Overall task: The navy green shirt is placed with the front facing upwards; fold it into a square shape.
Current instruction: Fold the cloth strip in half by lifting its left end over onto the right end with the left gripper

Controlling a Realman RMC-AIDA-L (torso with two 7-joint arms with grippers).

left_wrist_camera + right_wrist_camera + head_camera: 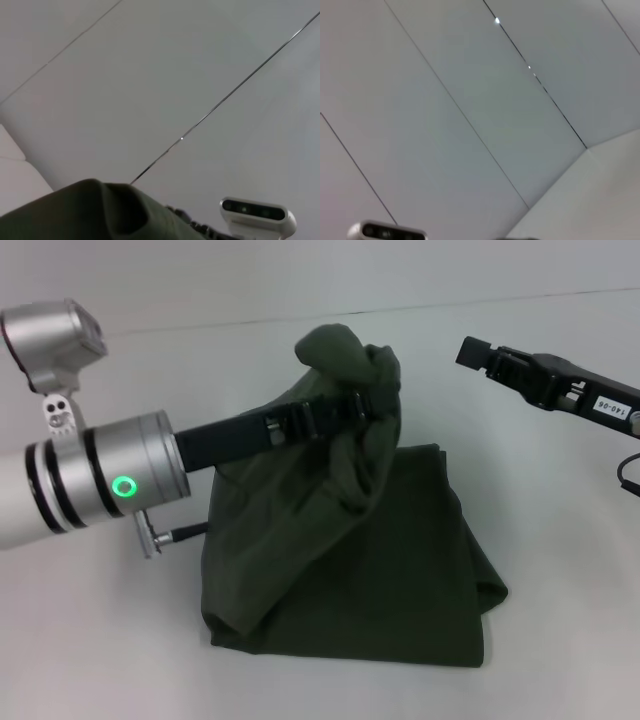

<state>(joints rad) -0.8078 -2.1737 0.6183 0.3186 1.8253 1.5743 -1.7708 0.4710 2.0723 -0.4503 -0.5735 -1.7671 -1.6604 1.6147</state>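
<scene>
Cloth, soft and matte, makes up the navy green shirt (400, 570), which lies partly folded on the pale smooth surface (100, 640), near the middle. Its flat lower part forms a rough rectangle with rumpled edges. One bunched end is lifted into a rounded peak, clamped in the fingers of the left gripper (365, 405). The right gripper (470, 350) hangs apart from the shirt, to its right; whether its fingers are apart I cannot tell.

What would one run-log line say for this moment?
left hand: shut on dark olive-green cotton shirt, lifting bunched part | right hand: raised clear | fold: unfinished
</scene>
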